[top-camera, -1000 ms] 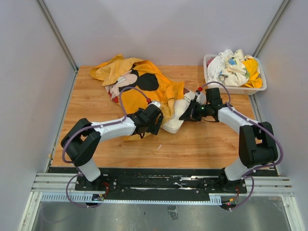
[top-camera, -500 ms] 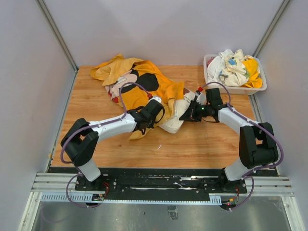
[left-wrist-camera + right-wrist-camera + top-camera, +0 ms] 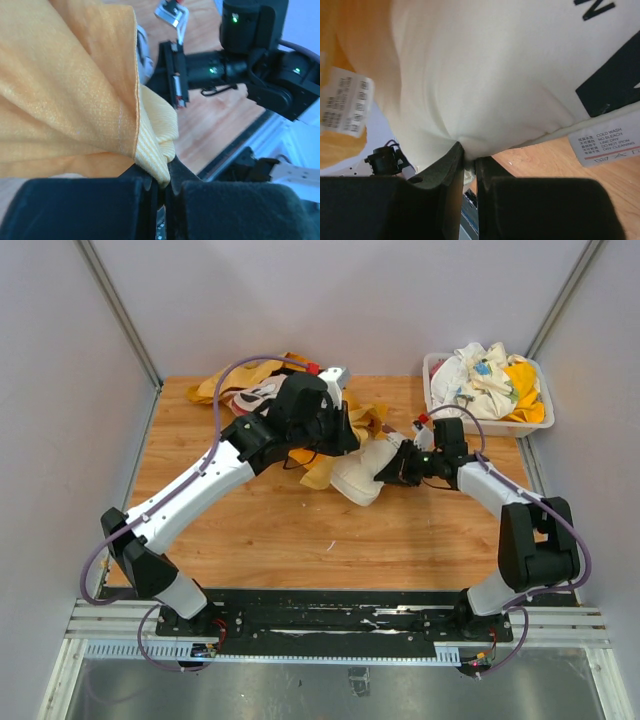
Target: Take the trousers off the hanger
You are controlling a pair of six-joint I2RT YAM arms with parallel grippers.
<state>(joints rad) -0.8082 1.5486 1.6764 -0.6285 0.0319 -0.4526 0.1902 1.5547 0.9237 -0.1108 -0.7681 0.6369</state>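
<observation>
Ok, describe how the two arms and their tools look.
The left arm and right arm are built of white links with black joints. A purple cable loops along each, with a red connector near the wrist. The left tool and right tool each have two black fingers. Green lights glow on the right wrist.

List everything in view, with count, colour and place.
wooden table: one, light brown, under everything
yellow-orange pillowcase: one, yellow-orange, far middle of the table
cream stuffed pillow with black lettering: one, cream, just right of the yellow pillowcase
white care labels: two, white with print, on the cloth in the right wrist view
white plastic basket: one, white, far right corner
heap of clothes: one, white and yellow, inside the basket
left gripper: one, black, shut on the yellow-orange pillowcase
right gripper: one, black, shut on the cream pillow
</observation>
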